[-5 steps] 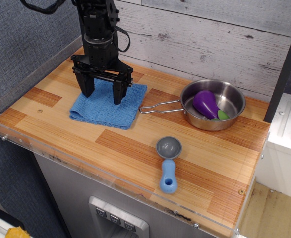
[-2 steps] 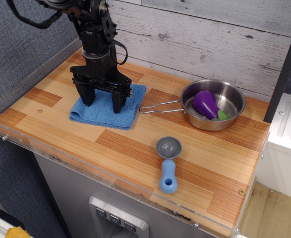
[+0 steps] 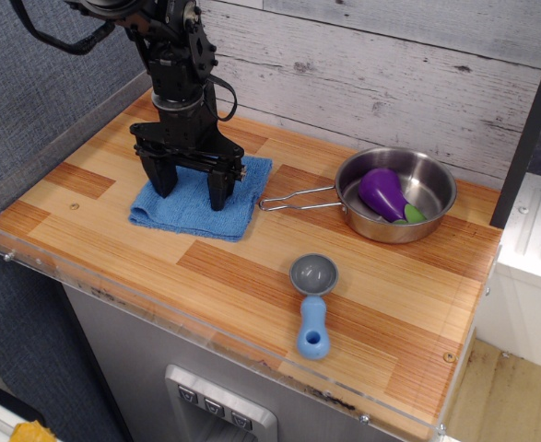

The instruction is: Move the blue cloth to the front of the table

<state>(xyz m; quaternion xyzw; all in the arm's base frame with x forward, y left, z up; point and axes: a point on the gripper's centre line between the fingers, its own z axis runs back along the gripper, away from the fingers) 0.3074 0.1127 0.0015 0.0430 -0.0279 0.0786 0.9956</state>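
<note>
Overhead-oblique view of the table [image 3: 159,267], a wood-plank top with a clear rim along its front and left edges. The blue cloth [image 3: 192,210] lies flat and folded at the rear left of the top, near the back wall [image 3: 390,64]. The black gripper [image 3: 190,191] points straight down over the cloth with its two fingers [image 3: 217,189] spread wide apart, holding nothing; both fingertips reach the cloth's upper surface, one toward its left edge and one toward its right. Just beside the cloth's right edge lies the wire handle of a steel pan [image 3: 417,207], which sits at the rear right and contains a purple toy eggplant [image 3: 383,192]. A grey scoop with a blue handle [image 3: 311,304] lies on the planks right of centre, toward the front edge, well apart from the cloth, its handle pointing to the front rim. The strip of wood directly in front of the cloth, up to the clear rim, carries no object.
</note>
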